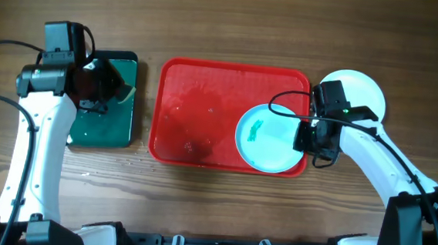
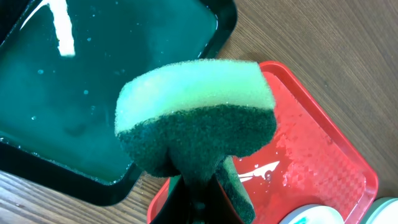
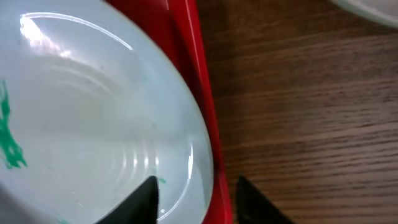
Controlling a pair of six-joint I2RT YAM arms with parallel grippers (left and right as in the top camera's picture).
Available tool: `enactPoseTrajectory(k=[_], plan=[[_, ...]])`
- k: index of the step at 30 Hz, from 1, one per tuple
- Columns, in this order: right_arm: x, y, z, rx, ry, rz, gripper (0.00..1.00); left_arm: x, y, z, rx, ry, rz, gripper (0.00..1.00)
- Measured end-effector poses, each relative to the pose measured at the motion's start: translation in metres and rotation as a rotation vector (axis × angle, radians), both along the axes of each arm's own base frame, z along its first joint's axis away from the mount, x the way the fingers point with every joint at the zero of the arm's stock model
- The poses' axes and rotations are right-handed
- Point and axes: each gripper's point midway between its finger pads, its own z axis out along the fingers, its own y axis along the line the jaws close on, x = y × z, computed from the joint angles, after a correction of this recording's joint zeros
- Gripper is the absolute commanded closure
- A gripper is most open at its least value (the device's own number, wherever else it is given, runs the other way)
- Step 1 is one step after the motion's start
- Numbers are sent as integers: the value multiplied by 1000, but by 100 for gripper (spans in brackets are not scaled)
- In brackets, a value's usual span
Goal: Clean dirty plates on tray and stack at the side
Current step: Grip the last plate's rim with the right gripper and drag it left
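A light turquoise plate (image 1: 268, 137) with a teal smear lies in the right end of the red tray (image 1: 196, 113). My right gripper (image 1: 311, 137) is open, one finger over the plate's right rim and the other outside the tray's rim. In the right wrist view the fingers (image 3: 199, 199) straddle the plate (image 3: 93, 112) and the tray rim (image 3: 205, 106). A white plate (image 1: 360, 90) lies on the table right of the tray. I cannot make out a third plate. My left gripper (image 1: 117, 88) is shut on a green sponge (image 2: 196, 118) above the dark tray.
The dark green-black tray (image 1: 104, 103) holds water and stands left of the red tray. In the left wrist view the dark tray (image 2: 93, 93) is beside the wet red tray (image 2: 311, 162). Bare wooden table lies in front.
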Motion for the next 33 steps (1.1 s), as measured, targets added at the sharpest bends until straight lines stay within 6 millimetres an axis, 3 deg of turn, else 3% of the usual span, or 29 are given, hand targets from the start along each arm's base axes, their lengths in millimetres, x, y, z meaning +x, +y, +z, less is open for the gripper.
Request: enactPoseTrajectory(k=[9,18,33], plan=[[6,1,-6,2,-7,-6,69,0,0,0,1,-1,-3,96],[10,-1,-13,-8,-7,-22,88,0,0,0,1,-1,-3,96],[7,10,-13,52,9,-16,87,0,0,0,1,0,-3,96]])
